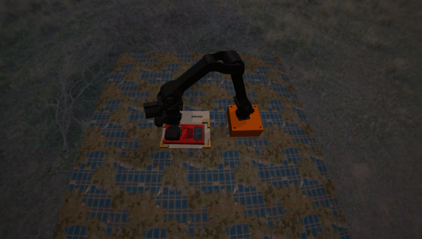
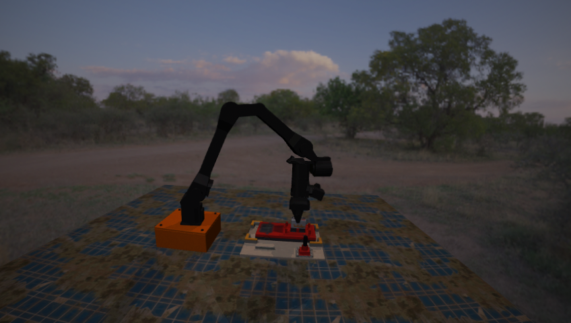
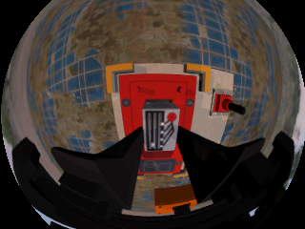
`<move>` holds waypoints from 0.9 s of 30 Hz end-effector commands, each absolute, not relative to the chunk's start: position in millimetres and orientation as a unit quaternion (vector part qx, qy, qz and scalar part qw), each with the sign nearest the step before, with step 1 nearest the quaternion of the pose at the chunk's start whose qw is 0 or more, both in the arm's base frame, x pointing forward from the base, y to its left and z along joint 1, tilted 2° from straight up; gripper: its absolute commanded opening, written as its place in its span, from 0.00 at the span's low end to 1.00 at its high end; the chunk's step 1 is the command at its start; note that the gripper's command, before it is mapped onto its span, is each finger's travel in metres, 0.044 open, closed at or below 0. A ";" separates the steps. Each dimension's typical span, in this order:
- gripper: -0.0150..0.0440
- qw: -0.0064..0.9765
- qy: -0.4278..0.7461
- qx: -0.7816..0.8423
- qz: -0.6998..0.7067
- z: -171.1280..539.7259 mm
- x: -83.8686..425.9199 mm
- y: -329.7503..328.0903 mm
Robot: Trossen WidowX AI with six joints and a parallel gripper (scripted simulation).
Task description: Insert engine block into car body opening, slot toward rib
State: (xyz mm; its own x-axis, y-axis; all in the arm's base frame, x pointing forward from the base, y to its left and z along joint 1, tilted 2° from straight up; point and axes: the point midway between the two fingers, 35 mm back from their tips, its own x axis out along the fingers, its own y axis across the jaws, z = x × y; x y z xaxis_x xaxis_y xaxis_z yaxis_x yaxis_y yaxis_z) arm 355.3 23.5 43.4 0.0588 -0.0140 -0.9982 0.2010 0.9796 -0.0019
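Observation:
My gripper points straight down and is shut on the engine block, one finger on each side. The block is grey, with dark grooves and a small red disc on top. In the exterior view it shows around the fingertips, above the opening in the red car body. The body lies flat between orange corner brackets. The block hides most of the opening in the wrist view. Its exact depth, and whether it touches the body, I cannot tell. The rib and slot fit are hidden.
A pale board carries the car body. Beside the body stands a red part with an upright black knob. The orange base block bears the arm.

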 end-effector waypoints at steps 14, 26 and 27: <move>0.52 0.723 0.683 0.069 -0.078 39.0 354.9 22.6; 0.52 0.723 0.683 0.068 -0.077 37.3 355.0 22.6; 0.52 0.723 0.683 0.068 -0.077 37.2 355.0 22.6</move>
